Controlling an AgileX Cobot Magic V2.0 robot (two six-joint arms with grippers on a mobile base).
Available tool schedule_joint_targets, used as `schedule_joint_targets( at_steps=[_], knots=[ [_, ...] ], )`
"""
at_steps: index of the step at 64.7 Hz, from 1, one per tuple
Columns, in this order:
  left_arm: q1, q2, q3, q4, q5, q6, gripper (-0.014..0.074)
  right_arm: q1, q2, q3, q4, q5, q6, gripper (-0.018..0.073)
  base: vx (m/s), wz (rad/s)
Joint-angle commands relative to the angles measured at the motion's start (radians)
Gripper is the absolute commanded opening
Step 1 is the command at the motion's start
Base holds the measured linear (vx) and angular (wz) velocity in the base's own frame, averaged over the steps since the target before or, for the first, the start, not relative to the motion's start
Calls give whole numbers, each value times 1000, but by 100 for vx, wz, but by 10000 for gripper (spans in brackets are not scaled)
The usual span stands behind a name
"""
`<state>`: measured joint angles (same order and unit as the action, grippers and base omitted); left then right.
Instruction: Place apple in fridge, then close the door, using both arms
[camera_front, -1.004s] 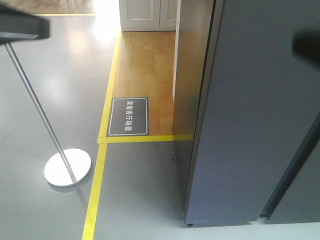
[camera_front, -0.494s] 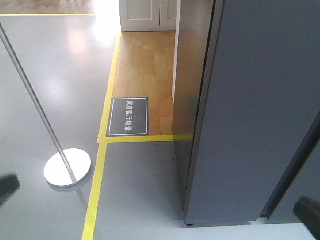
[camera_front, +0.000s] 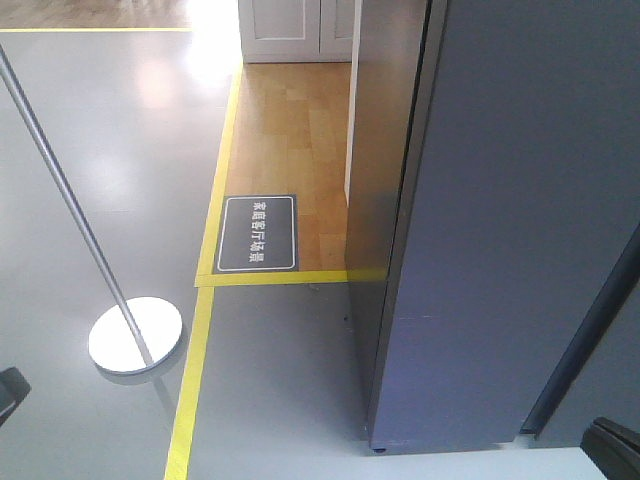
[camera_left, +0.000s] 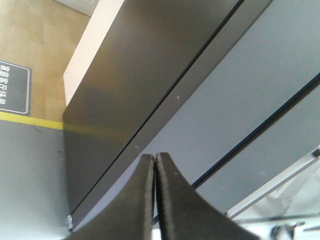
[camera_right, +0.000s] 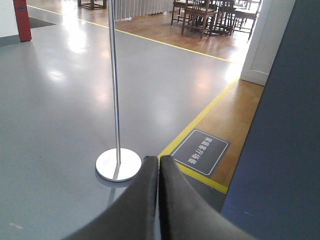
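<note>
1. Front view looks steeply down at the floor beside the fridge (camera_front: 500, 220).
2. Left wrist view looks up close along the fridge (camera_left: 165, 75).
3. Right wrist view faces the floor sign (camera_right: 201, 151), also in the front view (camera_front: 258, 233).

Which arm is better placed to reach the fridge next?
Probably left: its shut end effector points straight at the fridge, while the right end effector, also shut, faces the floor stand instead.

You see a matt dark grey fridge (camera_front: 520, 220), a glossy grey floor (camera_front: 110, 150), satin wood planks (camera_front: 290, 130), and a polished metal pole (camera_front: 60, 200).
</note>
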<state>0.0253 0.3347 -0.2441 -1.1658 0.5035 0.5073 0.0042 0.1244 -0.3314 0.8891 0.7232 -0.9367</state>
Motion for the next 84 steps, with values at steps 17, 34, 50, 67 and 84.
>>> schedule_joint_targets(
  at_steps=[17, 34, 50, 67, 84],
  knots=[
    [0, 8, -24, -61, -37, -5, -6, -4, 12, -25, 33, -42, -1, -3, 0, 0],
    [0, 8, -24, -61, -37, -4, -6, -4, 12, -25, 33, -42, -1, -3, 0, 0],
    [0, 8, -24, -61, -37, -4, -6, -4, 12, -25, 33, -42, -1, -3, 0, 0],
    [-1, 8, -24, 74, -81, 154, -6, -4, 12, -25, 33, -39, -1, -3, 0, 0],
    [0, 7, -24, 315, -177, 371, -6, -4, 12, -25, 33, -34, -1, -3, 0, 0]
  ],
)
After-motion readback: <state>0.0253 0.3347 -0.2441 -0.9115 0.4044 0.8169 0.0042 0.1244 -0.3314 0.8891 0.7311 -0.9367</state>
